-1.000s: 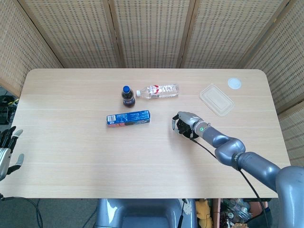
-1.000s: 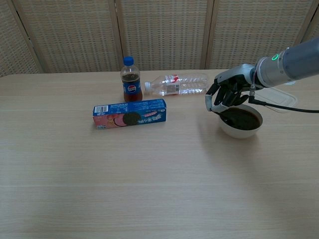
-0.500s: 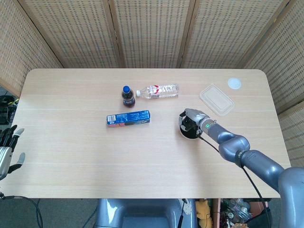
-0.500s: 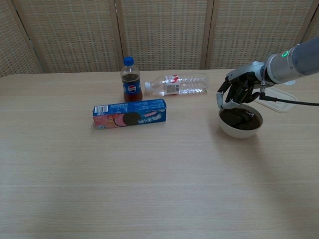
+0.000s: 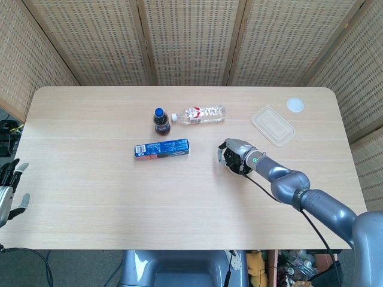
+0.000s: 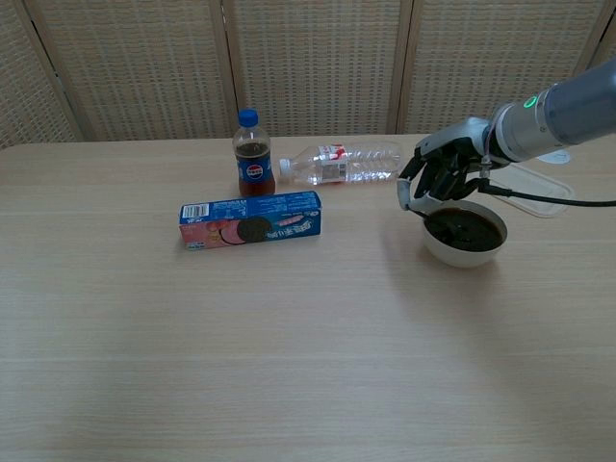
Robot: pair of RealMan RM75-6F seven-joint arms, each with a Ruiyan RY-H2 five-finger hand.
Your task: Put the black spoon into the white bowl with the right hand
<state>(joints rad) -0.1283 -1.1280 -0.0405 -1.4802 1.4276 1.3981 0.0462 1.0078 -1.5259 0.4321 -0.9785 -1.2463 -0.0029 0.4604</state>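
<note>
The white bowl (image 6: 465, 253) with a dark inside stands right of the table's middle. My right hand (image 6: 441, 178) hovers over its left rim with the fingers curled down; the head view shows this hand (image 5: 234, 156) covering the bowl. A thin dark piece of the black spoon (image 6: 424, 215) runs from under the fingers over the rim into the bowl, and the hand holds it. Most of the spoon is hidden. My left hand (image 5: 9, 190) hangs off the table's left edge with its fingers apart and nothing in them.
A blue cookie box (image 6: 250, 220) lies left of the bowl. Behind it stand a small cola bottle (image 6: 254, 156) and a water bottle (image 6: 345, 162) on its side. A clear lidded container (image 5: 273, 125) and a round white lid (image 5: 295, 105) sit at the back right.
My right hand swung right over the middle of the bowl half a second ago, then came back left to the rim. The left hand has stayed put.
</note>
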